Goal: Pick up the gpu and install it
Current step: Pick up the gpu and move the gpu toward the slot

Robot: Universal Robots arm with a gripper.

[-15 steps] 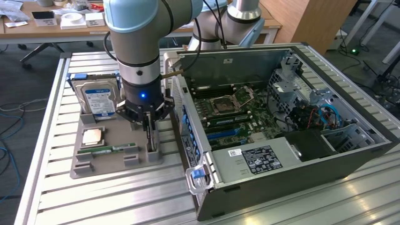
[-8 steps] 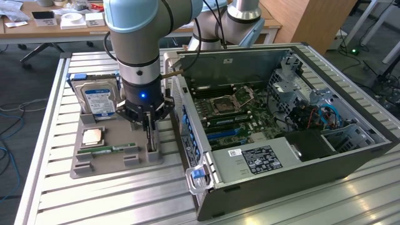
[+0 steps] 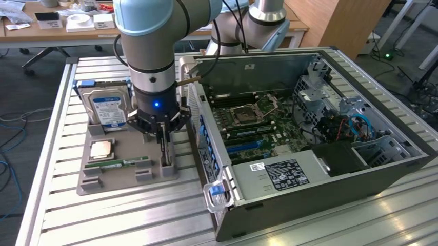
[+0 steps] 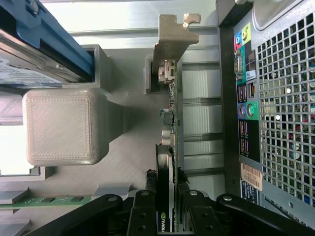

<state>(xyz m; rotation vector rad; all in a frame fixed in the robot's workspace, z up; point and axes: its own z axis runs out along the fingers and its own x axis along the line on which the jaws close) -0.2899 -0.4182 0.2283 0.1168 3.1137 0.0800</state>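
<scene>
Within the tool [image 4: 166,177] stands the gpu [image 4: 169,115] — gripped, upright.

Robotics lab: slatted aluminium bench [image 3: 102,215], open computer tower [image 3: 308,205], cluttered desk [image 3: 27,32], floor cables [image 3: 10,138].

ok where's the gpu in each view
Exterior view: the gpu stands on edge in the grey holder, under the claw, beside the case.
Wrist view: the gpu is seen edge-on, its bracket end farthest from the camera, alongside the case.
Shared landmark: the case's rear panel.
</scene>
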